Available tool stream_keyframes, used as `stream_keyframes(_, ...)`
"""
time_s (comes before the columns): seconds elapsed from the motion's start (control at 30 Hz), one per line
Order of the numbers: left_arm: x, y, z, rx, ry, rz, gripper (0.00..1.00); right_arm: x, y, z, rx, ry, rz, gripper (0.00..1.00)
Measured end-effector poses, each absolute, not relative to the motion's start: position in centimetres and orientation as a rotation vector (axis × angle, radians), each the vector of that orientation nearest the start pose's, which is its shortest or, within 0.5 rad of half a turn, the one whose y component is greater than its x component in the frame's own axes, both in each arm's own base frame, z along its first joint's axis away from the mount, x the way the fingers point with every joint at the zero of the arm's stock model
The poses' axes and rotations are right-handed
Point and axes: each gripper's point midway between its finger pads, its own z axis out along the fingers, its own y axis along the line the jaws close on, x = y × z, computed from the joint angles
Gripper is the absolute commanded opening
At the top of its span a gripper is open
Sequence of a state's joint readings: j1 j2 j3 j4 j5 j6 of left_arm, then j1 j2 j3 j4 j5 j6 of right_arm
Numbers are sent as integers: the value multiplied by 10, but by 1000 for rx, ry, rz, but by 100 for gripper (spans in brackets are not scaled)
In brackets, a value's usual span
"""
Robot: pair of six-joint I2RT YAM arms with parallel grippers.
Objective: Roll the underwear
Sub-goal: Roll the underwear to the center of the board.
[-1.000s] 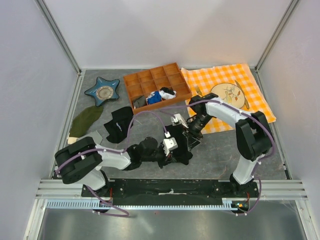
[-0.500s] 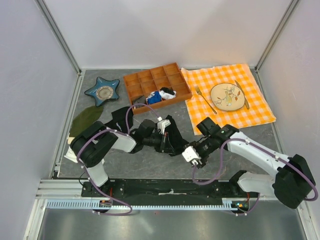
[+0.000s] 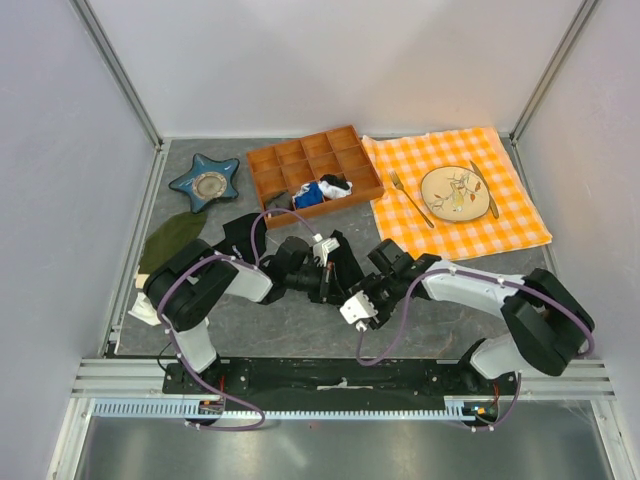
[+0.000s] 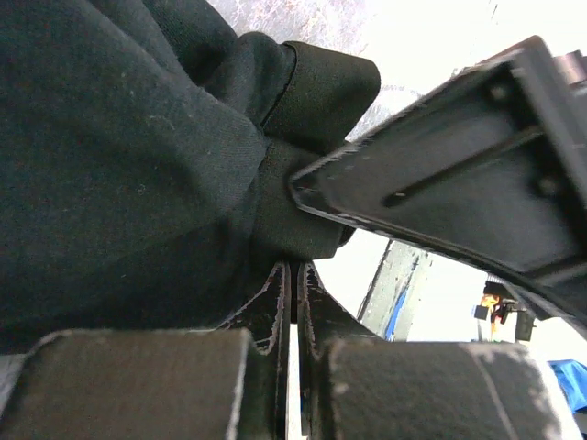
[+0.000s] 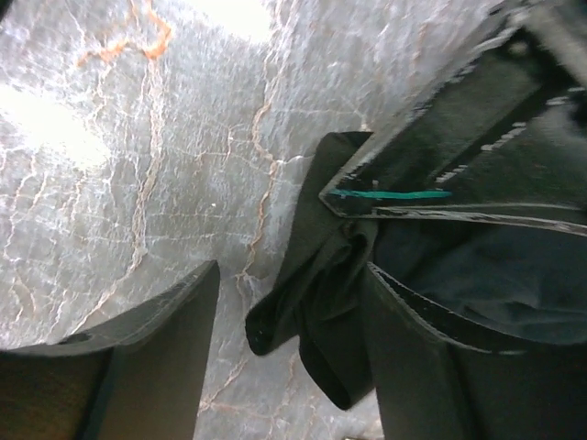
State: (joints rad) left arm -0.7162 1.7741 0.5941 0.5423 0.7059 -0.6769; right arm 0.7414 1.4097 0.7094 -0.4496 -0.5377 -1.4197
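Underwear (image 3: 345,262) lies bunched at the middle of the table, pinched by the left gripper (image 3: 322,272) and straddled by the right gripper (image 3: 362,297).

Seen from above, the black garment is crumpled on the grey table (image 3: 450,320), below the orange tray (image 3: 315,165) and between the two grippers, with the left one reaching in from the left of the frame and the right one from the lower right. In the left wrist view the fingers (image 4: 275,302) are pressed together at bottom centre, nipping a fold of the fabric that fills the upper left. In the right wrist view the fingers (image 5: 156,367) stand spread at the lower corners. A loose edge of the underwear lies on the table in the gap between them, close to the right-hand finger and apart from the left-hand one.
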Motion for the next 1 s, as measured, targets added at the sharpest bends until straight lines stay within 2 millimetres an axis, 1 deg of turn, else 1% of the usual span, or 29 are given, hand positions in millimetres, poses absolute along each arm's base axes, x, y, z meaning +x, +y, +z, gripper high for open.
stream_keyframes(0.07,181,-334,29,496,2430,-1484,2,184,241,24,-2339,1073,463,52)
stream_keyframes(0.1,180,-333,29,493,2432,-1486,2,186,243,23,-2342,1069,451,49)
stream_keyframes(0.17,180,-333,29,489,2429,-1491,2,191,247,22,-2348,1064,423,38)
stream_keyframes(0.2,180,-332,29,486,2427,-1493,2,193,248,22,-2352,1064,415,28)
stream_keyframes(0.23,180,-332,29,484,2423,-1494,2,195,249,20,-2355,1070,404,22)
stream_keyframes(0.27,179,-331,29,483,2418,-1496,7,197,250,20,-2357,1074,395,18)
stream_keyframes(0.3,178,-330,29,482,2410,-1496,11,198,250,19,-2359,1079,392,11)
stream_keyframes(0.33,177,-328,31,481,2403,-1492,14,200,252,20,-2357,1084,393,8)
stream_keyframes(0.37,177,-326,32,474,2397,-1485,24,200,254,20,-2359,1091,400,6)
stream_keyframes(0.4,177,-324,34,469,2390,-1475,28,201,256,21,-2360,1101,411,2)
stream_keyframes(0.43,175,-321,36,463,2382,-1467,34,201,257,21,-2363,1113,423,0)
stream_keyframes(0.47,172,-318,39,464,2372,-1465,45,199,257,21,-2373,1129,442,0)
stream_keyframes(0.57,161,-304,53,472,2307,-1447,54,190,255,23,-2410,1205,543,0)
stream_keyframes(0.63,154,-295,64,491,2238,-1432,56,180,251,24,-2429,1269,629,0)
stream_keyframes(0.7,142,-288,75,539,2134,-1407,57,164,243,25,-2447,1350,729,0)
stream_keyframes(0.77,126,-285,84,620,2025,-1376,58,146,236,26,-2453,1441,842,0)
stream_keyframes(0.87,98,-286,98,768,1844,-1344,60,123,228,29,-2444,1602,1021,0)
stream_keyframes(0.9,89,-287,103,818,1776,-1335,63,119,228,29,-2433,1651,1068,0)
stream_keyframes(0.93,80,-289,106,864,1719,-1327,69,116,227,29,-2424,1697,1104,0)
stream_keyframes(1.0,67,-291,112,941,1624,-1303,73,112,228,29,-2395,1805,1181,0)
